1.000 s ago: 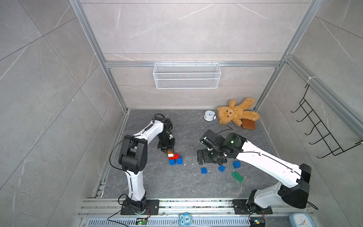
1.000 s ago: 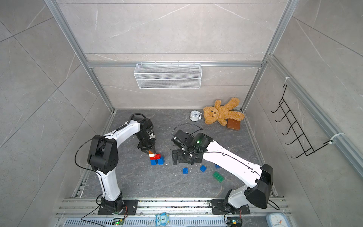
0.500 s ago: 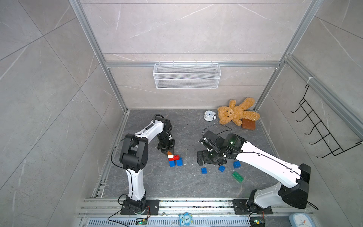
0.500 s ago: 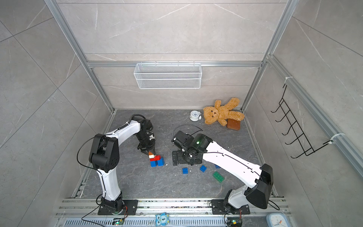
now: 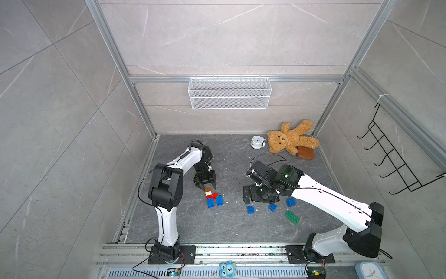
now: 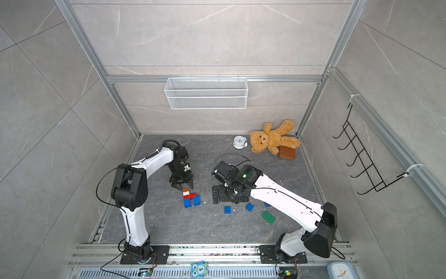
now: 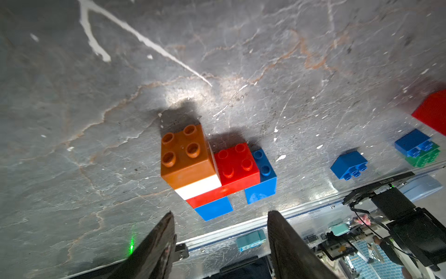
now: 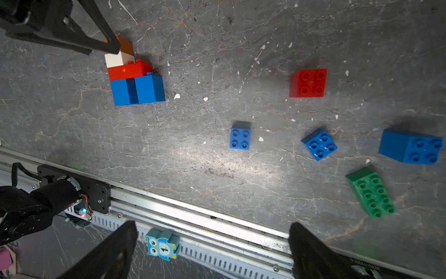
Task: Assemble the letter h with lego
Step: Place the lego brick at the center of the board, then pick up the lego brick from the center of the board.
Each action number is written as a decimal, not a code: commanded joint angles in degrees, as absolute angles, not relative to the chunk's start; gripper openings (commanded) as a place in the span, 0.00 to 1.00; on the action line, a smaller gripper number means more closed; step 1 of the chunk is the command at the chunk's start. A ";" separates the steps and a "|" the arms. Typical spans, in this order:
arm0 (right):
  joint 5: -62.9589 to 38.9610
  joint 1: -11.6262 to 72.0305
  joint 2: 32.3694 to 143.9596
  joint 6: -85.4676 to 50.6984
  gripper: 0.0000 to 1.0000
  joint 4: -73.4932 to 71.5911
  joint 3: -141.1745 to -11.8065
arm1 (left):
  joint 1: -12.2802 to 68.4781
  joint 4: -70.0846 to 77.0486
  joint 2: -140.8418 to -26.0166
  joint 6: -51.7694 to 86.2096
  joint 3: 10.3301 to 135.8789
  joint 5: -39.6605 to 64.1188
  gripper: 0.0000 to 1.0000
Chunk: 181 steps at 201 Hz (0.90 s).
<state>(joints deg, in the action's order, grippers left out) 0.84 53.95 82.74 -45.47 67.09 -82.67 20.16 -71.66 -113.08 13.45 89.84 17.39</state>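
Observation:
A lego stack (image 5: 212,196) (image 6: 190,198) stands left of centre on the floor: a brown brick (image 7: 184,151) on a white one, on a red brick (image 7: 237,164) spanning two blue ones. My left gripper (image 5: 207,187) (image 7: 220,215) hangs open just behind and above it, touching nothing. My right gripper (image 5: 258,198) (image 8: 213,225) is wide open and empty over the loose lego: three blue squares (image 8: 240,139) (image 8: 319,144) (image 8: 412,147), a long green brick (image 8: 370,192) (image 5: 292,217) and a red square (image 8: 308,82), which is hidden in both top views.
A teddy bear (image 5: 290,140), a small white clock (image 5: 257,141) and a smooth brown block (image 5: 305,152) lie at the back right. A wire basket (image 5: 229,96) hangs on the rear wall. The aluminium rail (image 5: 217,248) with an owl figure (image 5: 228,267) borders the front edge.
My left gripper has opened and let go of the brown brick, which stays on the stack. The right arm has not moved.

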 commanded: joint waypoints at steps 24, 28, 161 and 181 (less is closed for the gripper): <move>7.50 50.94 78.26 -49.50 1.00 72.05 -80.35 | 19.43 -57.67 -90.51 17.36 83.63 8.53 0.75; 6.64 50.12 77.94 -49.44 1.00 71.72 -79.65 | 19.47 -56.12 -88.68 17.88 81.65 7.44 0.76; 2.75 31.96 78.29 -46.87 0.99 66.49 -63.49 | 19.41 -44.15 -68.29 20.54 57.34 0.01 0.96; 4.40 29.55 79.04 -47.17 0.98 68.53 -63.78 | 19.55 -43.86 -68.68 20.43 57.24 0.01 0.96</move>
